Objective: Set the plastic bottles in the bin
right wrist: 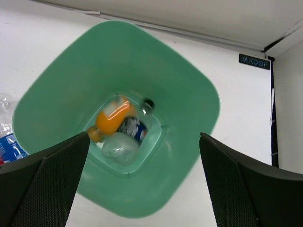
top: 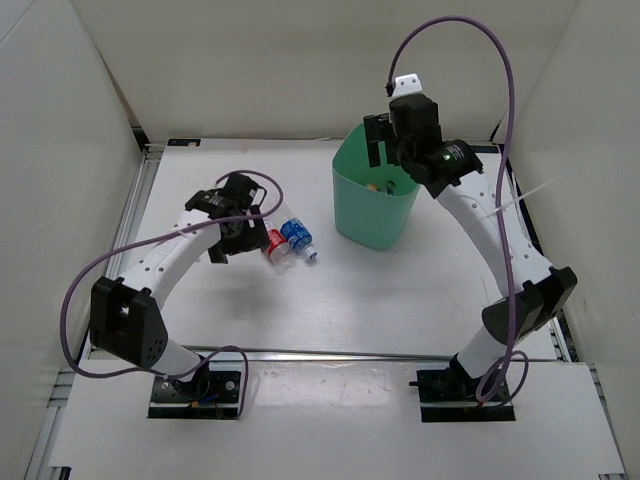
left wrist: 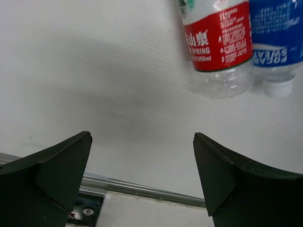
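Note:
The mint-green bin (top: 375,205) stands at the back right of the table. In the right wrist view the bin (right wrist: 180,94) holds the orange bottle (right wrist: 111,118) and the clear bottle with a dark label and black cap (right wrist: 136,126). My right gripper (top: 380,150) hovers above the bin's mouth, open and empty (right wrist: 144,139). The red-label bottle (top: 277,243) and the blue-label bottle (top: 297,238) lie side by side on the table. My left gripper (top: 228,235) is open and empty (left wrist: 142,139) just left of them. The red-label bottle (left wrist: 218,42) and the blue-label bottle (left wrist: 277,38) show in the upper right of the left wrist view.
White walls enclose the table on the left, back and right. A metal rail (top: 330,353) runs along the near edge and also shows in the left wrist view (left wrist: 142,187). A purple cable (top: 505,90) loops above the right arm.

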Robot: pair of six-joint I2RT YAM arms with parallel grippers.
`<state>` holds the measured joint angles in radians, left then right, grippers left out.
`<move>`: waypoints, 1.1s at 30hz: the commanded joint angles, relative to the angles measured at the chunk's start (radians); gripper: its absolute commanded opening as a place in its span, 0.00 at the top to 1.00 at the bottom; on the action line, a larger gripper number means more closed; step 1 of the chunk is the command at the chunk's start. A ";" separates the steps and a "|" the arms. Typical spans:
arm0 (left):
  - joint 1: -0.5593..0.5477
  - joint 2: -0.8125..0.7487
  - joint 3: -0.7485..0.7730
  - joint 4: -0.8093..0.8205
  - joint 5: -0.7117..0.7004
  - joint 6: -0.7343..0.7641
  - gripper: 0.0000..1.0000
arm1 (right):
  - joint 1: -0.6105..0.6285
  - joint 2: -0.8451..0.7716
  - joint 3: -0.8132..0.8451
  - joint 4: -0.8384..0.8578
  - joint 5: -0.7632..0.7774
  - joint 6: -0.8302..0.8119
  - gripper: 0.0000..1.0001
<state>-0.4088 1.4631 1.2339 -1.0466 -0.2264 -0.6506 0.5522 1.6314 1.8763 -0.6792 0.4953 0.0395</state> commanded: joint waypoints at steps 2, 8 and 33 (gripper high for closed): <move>0.085 0.051 0.096 0.007 0.073 -0.125 0.00 | 0.017 -0.087 0.034 -0.052 0.081 0.071 0.00; 0.260 0.198 0.183 0.016 0.237 -0.213 0.00 | 0.095 -0.185 0.058 -0.224 0.138 0.194 0.00; 0.203 0.552 0.407 0.091 0.371 -0.162 0.00 | 0.150 -0.257 -0.062 -0.247 0.112 0.137 0.00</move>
<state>-0.2024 1.9938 1.6096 -0.9550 0.1204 -0.8379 0.6979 1.4010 1.8179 -0.9474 0.6018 0.1909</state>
